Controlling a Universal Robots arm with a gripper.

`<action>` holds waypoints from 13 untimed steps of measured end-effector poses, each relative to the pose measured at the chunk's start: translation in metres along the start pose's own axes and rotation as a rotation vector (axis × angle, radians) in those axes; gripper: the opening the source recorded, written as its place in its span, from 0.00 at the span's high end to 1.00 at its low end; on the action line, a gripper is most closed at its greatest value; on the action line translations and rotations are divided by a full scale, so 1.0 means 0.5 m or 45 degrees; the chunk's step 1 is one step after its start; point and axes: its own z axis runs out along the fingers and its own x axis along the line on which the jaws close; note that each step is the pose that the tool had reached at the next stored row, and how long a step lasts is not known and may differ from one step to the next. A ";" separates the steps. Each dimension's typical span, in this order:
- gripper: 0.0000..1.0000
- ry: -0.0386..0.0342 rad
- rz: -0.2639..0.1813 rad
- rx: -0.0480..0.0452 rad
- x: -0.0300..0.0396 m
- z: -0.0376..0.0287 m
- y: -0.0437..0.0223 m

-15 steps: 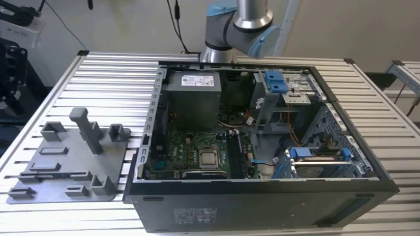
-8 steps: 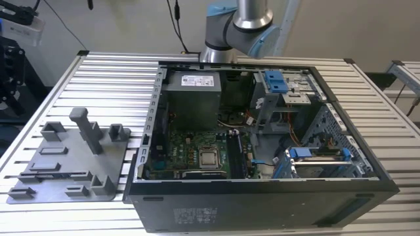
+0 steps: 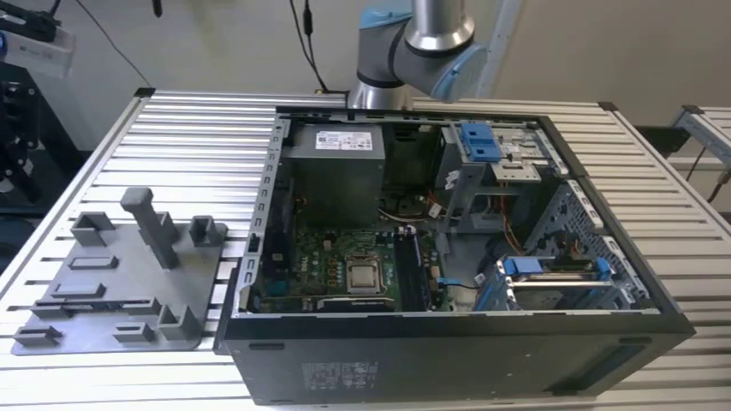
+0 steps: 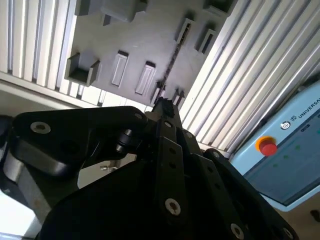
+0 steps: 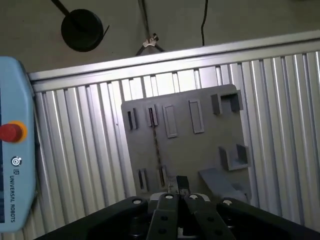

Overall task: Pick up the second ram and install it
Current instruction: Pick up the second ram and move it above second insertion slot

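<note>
Arm (image 3: 417,43) raised; pincer (image 5: 181,182) pointing down over grey fixture (image 5: 200,155).

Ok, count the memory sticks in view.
1. The second ram stands on edge on the grey fixture, between its end holders, seen in both wrist views. Others inside the computer case may be hidden.

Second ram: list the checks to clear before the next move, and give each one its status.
1. second ram standing on edge in the grey fixture: ok.
2. end effector above the fixture, near one end of the ram, in both wrist views: ok.
3. Ram lifted out of the fixture: not ok, it sits in its holders.
4. computer case open, with the motherboard exposed: ok.
5. memory slots free to take it: cannot tell.
</note>
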 end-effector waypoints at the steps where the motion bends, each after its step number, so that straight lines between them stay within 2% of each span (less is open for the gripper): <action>1: 0.89 0.0000 -0.008 0.002 0.000 0.000 0.001; 5: 0.89 -0.0006 -0.036 0.008 0.002 0.003 0.009; 9: 0.89 -0.0016 -0.066 0.019 0.003 0.005 0.014; 13: 0.89 -0.0048 -0.089 0.027 0.011 0.008 0.019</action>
